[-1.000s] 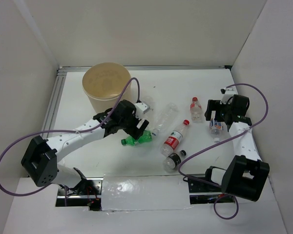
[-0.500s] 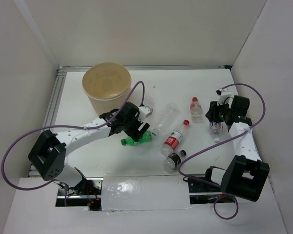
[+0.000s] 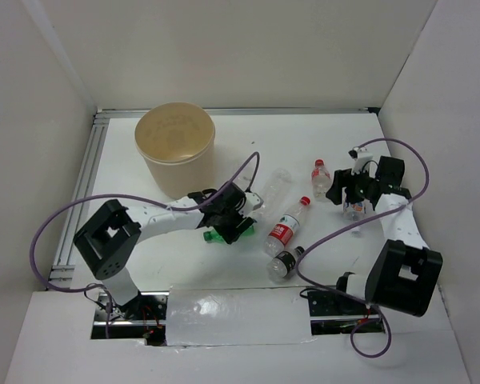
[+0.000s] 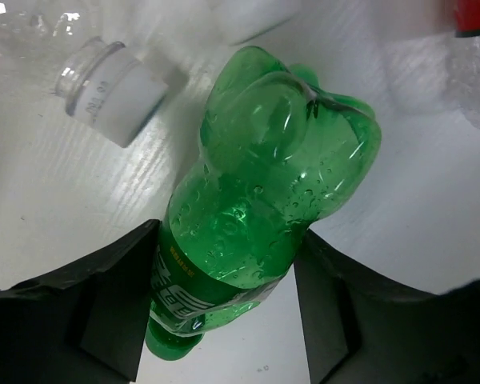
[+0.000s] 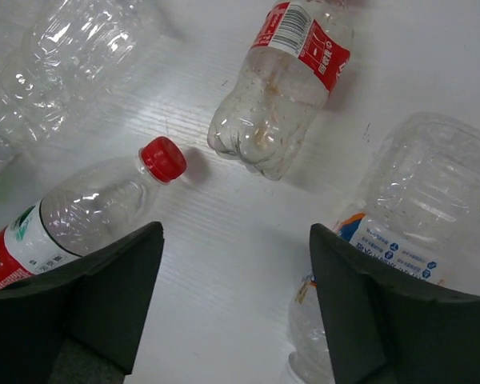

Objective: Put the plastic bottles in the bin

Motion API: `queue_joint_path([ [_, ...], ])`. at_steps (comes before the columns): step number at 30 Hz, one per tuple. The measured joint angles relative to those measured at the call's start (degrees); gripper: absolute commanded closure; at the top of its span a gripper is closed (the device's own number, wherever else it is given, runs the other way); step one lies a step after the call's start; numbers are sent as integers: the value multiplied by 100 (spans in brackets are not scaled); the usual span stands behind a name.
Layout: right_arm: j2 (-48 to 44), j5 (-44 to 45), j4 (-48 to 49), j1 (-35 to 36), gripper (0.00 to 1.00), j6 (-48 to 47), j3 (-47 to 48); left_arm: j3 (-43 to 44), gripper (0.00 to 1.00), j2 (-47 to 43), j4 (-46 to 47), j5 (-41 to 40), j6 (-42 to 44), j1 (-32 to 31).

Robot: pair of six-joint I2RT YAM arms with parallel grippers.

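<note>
The left gripper [image 4: 226, 264] pinches a green plastic bottle [image 4: 264, 176] lying on its side on the white table [image 4: 432, 160], one dark finger [image 4: 112, 304] against each flank at the labelled part, the lumpy base pointing away from the wrist. Just to its far left lies the white-capped neck of a clear, unlabelled plastic bottle [image 4: 104, 88]. The round beige bin [image 3: 172, 174] stands farther left and farther back, apart from the green bottle.

The right gripper [image 5: 236, 264] is spread wide over bare table, with nothing between its fingers [image 5: 104, 288]. A clear bottle with a blue label [image 5: 420, 200] sits at the right finger, partly hidden behind it. Beyond lie two more on their sides: a clear bottle with a red cap and red-and-white label [image 5: 88, 208] to the left, and a small clear bottle with a red label [image 5: 284, 88] farther off. A dark-capped clear bottle [image 3: 284, 262] lies nearer the arm bases, in the middle of the table.
</note>
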Motion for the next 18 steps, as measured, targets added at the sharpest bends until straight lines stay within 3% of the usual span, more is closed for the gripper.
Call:
queue_joint_path([
  [2,205,-11,-57,61,25,55,111,39,97,-20,-83,-7,-28,-68],
  [5,514,205,-61,280,26,339,334,363,98,-179,-439,-46,-50,-129],
  [9,804,601,28,538,23,907,645,1497,98,-745,-750,-225,-105,-50],
  [14,1512,1370,195,966,17,1349,1467,3012,88,-1484,-317,-577,-310,498],
  [18,2197,1851,348,1196,14,1589,1963,3807,84,-1646,116,-999,-391,1425],
])
